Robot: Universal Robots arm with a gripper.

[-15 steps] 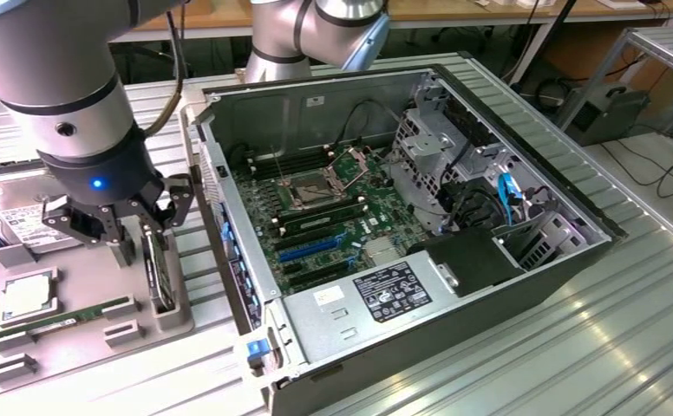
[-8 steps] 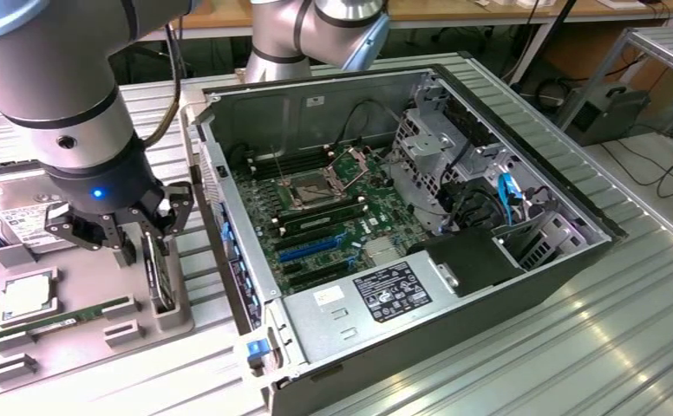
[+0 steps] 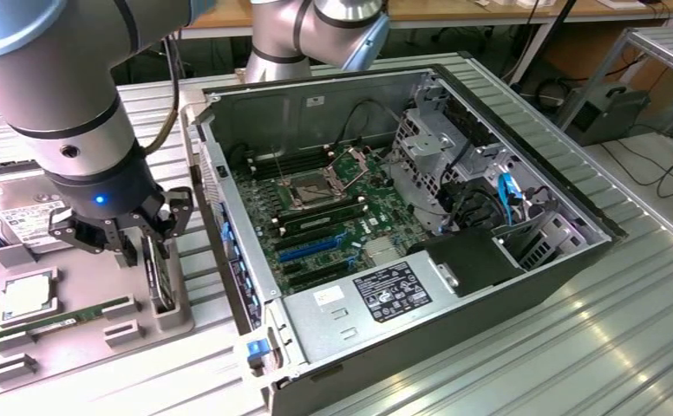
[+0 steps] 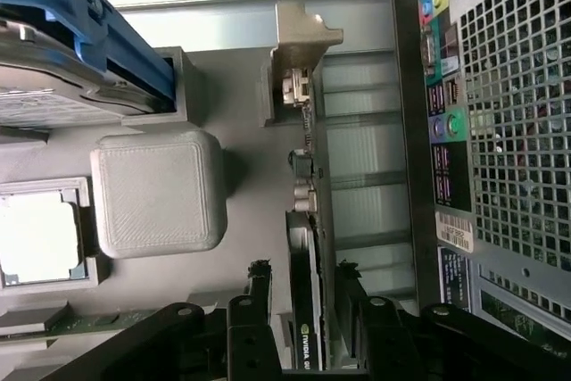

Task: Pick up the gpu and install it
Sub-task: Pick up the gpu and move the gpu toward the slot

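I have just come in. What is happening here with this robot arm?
The arm's pincer is down at the gray parts tray. It is open, one finger on each side of the gpu, which stands on edge in its holder. The card is not lifted yet. Beside the tray, the computer case lies open with its motherboard exposed, so nothing is installed so far.
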